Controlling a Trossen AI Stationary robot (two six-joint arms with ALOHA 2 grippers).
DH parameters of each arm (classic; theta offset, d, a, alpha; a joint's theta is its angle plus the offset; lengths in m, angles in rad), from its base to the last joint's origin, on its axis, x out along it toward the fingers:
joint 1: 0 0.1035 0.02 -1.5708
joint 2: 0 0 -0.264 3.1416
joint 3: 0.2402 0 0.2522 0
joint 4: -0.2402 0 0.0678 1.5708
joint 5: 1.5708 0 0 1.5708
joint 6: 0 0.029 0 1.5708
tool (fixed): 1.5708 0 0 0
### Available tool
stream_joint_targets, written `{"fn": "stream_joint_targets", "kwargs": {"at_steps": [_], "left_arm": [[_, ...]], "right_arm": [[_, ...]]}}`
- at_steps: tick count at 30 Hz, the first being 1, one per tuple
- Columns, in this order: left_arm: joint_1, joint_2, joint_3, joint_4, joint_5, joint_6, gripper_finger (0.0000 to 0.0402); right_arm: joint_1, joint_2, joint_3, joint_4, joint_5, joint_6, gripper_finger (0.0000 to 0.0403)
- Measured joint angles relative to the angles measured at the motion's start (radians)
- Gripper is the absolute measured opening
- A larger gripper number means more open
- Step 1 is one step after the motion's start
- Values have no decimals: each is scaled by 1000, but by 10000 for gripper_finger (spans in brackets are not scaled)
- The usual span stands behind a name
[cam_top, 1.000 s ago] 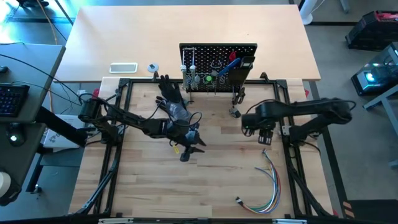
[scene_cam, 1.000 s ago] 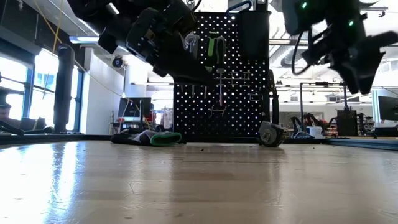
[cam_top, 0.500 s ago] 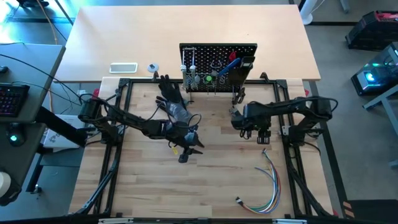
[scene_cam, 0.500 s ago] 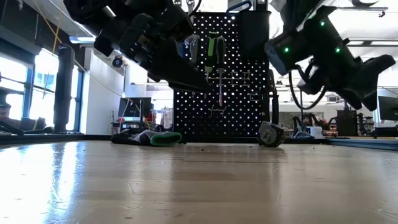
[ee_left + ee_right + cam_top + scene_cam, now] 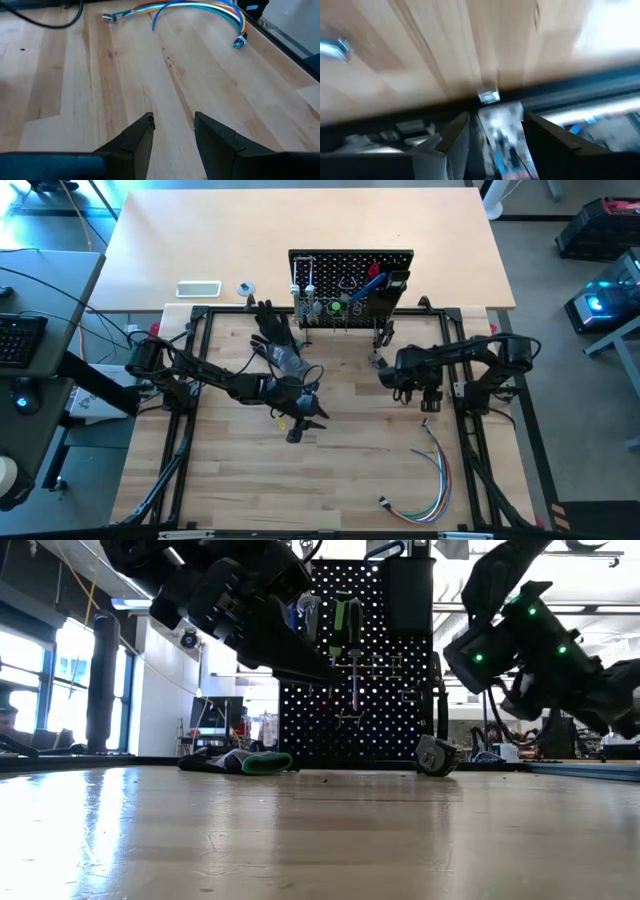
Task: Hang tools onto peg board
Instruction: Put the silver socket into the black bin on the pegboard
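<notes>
Tools (image 5: 345,292) hang on the peg board (image 5: 350,260), which stands upright at the far edge of the wooden table (image 5: 340,470), roughly midway between the two arms; in the high view a green-handled tool (image 5: 335,307), a red-and-blue-handled one (image 5: 372,280) and several silver wrenches (image 5: 310,290) show against the black panel; in the low view the green-handled tool (image 5: 345,625) hangs in front of the perforated face (image 5: 400,700), and a black box bin (image 5: 408,595) sits at the panel's upper right; a small grey tool (image 5: 434,755) lies on the table at the foot of the board, beside its right leg; a black glove (image 5: 272,325) lies just left of the board's base, and a bundle of coloured wires (image 5: 430,480) lies on the near right part of the table, well apart from the board.

Left gripper (image 5: 303,420) hovers above the middle of the table, in front of the board and clear of it; its wrist view shows the fingers (image 5: 135,142) parted with bare wood between them, nothing held; the coloured wires (image 5: 200,10) lie farther off in that view.

Right gripper (image 5: 425,402) hangs over the right side of the table, near the metal frame rail (image 5: 455,395); its wrist view shows the fingers (image 5: 547,135) spread apart, but the blur between them does not let me tell whether anything is held.
</notes>
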Motion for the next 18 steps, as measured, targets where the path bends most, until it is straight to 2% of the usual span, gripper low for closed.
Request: {"fn": "stream_joint_targets", "kwargs": {"at_steps": [5,18], "left_arm": [[0,0,0,25,-2,-6,136],[0,0,0,22,-1,-17,136]], "right_arm": [[-40,-1,-32,109,-35,-26,181],[-95,37,-37,110,-57,-37,232]]}}
